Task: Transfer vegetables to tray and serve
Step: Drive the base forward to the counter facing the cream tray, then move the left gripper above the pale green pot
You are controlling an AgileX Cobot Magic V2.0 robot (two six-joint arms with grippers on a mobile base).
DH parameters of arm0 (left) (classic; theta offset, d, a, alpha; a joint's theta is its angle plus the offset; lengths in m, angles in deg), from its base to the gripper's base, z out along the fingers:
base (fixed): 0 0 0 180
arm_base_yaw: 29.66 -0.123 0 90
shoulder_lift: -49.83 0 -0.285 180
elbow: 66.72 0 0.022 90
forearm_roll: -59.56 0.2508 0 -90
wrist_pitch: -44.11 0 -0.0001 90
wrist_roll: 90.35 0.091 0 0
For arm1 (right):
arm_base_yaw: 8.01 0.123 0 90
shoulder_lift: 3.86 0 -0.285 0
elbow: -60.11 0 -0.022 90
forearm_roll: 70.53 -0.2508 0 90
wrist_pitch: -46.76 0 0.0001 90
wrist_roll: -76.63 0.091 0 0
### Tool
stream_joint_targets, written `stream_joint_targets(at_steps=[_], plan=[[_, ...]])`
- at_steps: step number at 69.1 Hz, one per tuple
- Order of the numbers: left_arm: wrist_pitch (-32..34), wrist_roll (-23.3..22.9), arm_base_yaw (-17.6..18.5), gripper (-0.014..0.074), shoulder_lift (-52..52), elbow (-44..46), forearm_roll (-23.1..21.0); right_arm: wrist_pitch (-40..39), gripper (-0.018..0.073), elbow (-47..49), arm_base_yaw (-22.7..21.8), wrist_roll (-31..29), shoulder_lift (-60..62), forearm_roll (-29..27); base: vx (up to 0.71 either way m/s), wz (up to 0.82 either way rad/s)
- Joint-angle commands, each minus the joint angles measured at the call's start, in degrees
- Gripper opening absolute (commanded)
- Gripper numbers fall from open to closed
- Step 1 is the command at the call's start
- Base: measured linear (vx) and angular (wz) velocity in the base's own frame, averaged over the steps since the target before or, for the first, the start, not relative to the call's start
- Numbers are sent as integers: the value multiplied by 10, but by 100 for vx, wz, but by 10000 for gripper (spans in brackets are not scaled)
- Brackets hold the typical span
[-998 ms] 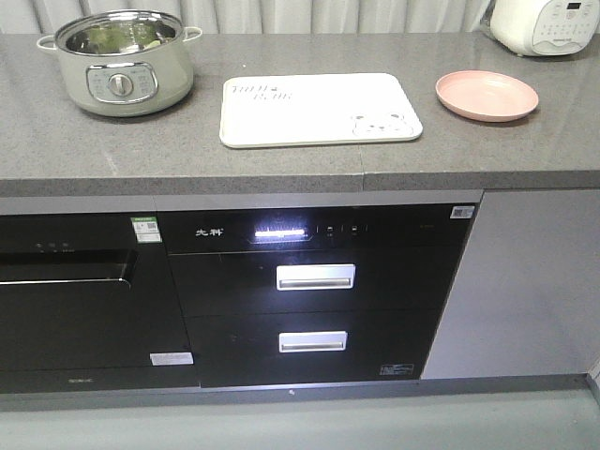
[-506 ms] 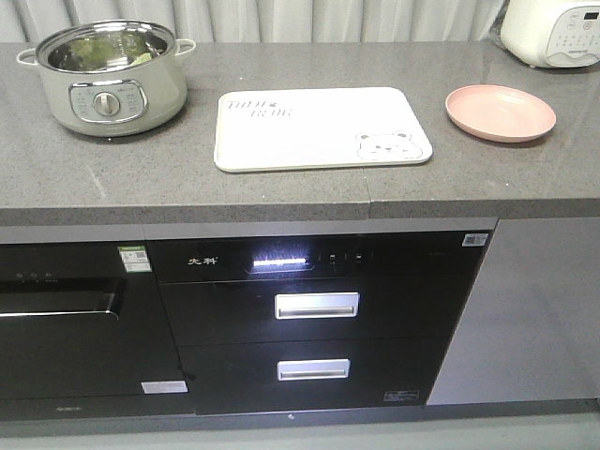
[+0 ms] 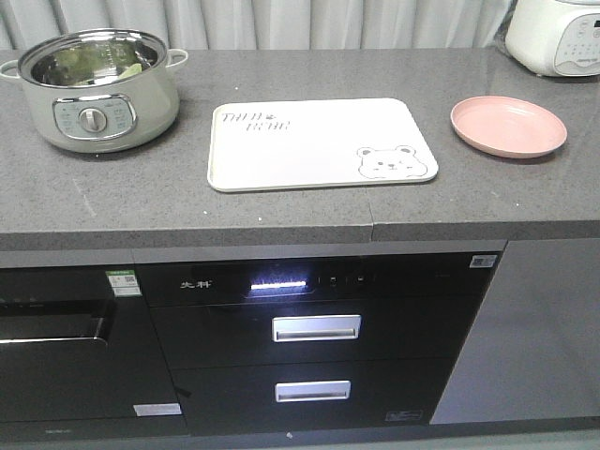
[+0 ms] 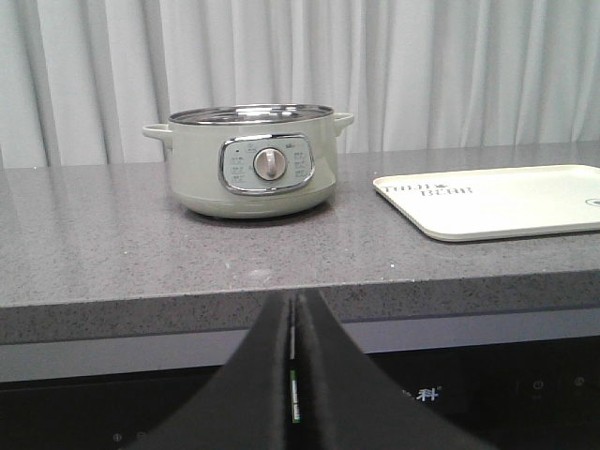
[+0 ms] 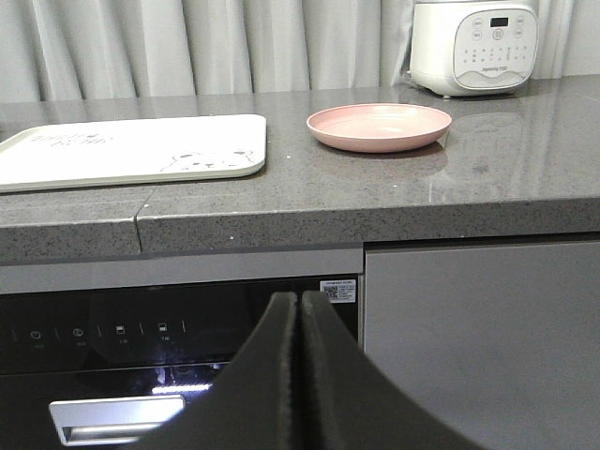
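1. Where the pot stands left of the tray, the vegetables lie inside it.
2. Left gripper, higher than the tray and to its left: jaws pressed together, gripping nothing.
3. Right gripper, higher than the tray and to its right: likewise.

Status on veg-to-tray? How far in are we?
Nothing is done: the tray is bare and the vegetables sit in the pot. Nothing is in hand either: the left gripper and right gripper are both shut and empty, in front of the counter. Left to do: lift the vegetables out of the pot, lay them on the tray, serve.
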Motion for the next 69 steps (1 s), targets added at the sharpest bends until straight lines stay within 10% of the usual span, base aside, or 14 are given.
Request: stream_joint_targets(at_steps=[1,69], plan=[[42,-2,1,-6,-8,-15,-5,-45,-8,-9,1,-5,4,0,9,0],[42,-2,1,-6,-8,-15,-5,-45,-8,-9,1,-5,4,0,11,-1]])
